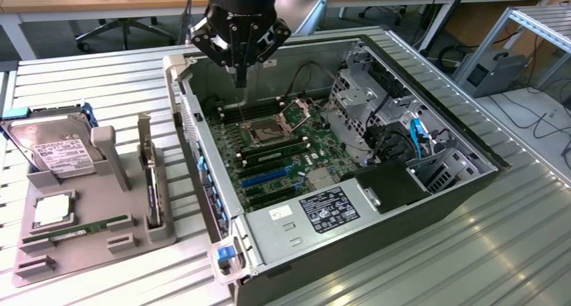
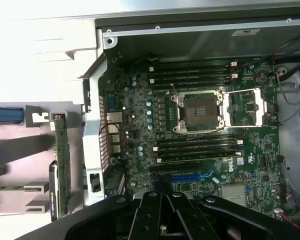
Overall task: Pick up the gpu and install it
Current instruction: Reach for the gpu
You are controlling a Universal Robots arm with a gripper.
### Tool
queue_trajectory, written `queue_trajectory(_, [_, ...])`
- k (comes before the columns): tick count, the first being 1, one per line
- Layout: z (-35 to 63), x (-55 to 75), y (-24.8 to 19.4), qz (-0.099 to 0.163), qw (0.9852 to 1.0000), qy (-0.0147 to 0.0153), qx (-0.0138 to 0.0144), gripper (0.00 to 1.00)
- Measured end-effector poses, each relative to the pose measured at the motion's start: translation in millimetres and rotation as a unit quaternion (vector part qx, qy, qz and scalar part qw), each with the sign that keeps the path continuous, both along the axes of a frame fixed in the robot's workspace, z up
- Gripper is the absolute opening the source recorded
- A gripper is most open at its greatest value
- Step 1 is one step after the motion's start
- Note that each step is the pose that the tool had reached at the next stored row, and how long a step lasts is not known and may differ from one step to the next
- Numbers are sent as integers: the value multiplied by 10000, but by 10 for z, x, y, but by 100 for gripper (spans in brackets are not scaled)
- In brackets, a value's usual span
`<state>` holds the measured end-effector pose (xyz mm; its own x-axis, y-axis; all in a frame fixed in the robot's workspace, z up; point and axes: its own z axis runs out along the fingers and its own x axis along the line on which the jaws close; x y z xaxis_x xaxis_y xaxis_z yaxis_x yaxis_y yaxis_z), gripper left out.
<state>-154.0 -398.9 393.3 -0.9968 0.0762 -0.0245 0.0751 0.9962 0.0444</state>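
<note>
Claw (image 1: 239, 79) shut, w/ nothing held, over open computer case (image 1: 295, 234). Gpu card (image 1: 152, 186) stands on edge in grey rack (image 1: 53, 269) beyond case wall, well apart from claw; long axis runs along that wall.

Tabletop (image 1: 464, 252): ribbed bare metal, satin sheen.
Computer case (image 1: 295, 236) below the fingers (image 1: 239, 75): matt grey sheet metal. Motherboard (image 2: 140, 130) inside it: green lacquered board.
Fingers: black, semi-gloss.
Gpu (image 2: 63, 165), off to their side: green board, standing in a matt grey plastic holder (image 1: 80, 259).
Hard drive (image 1: 53, 152): silver metal, white paper label.
</note>
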Motion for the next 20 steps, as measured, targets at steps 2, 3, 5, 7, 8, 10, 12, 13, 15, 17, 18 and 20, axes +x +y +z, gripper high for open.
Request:
queue_trajectory(2, [0, -5, 0, 0, 10000, 0, 0, 11])
queue_trajectory(3, [0, -7, 0, 0, 10000, 0, 0, 11])
queue_trajectory(5, [0, -13, 0, 0, 10000, 0, 0, 11])
queue_trajectory(7, [0, -22, 0, 0, 10000, 0, 0, 11])
queue_trajectory(8, [0, -25, 0, 0, 10000, 0, 0, 11])
queue_trajectory(10, [0, -32, 0, 0, 10000, 0, 0, 11])
queue_trajectory(12, [0, -38, 0, 0, 10000, 0, 0, 11])
queue_trajectory(13, [0, -42, 0, 0, 10000, 0, 0, 11])
queue_trajectory(15, [0, -48, 0, 0, 10000, 0, 0, 11])
queue_trajectory(17, [0, -54, 0, 0, 10000, 0, 0, 11])
queue_trajectory(18, [0, -58, 0, 0, 10000, 0, 0, 11])
queue_trajectory(20, [0, -64, 0, 0, 10000, 0, 0, 11])
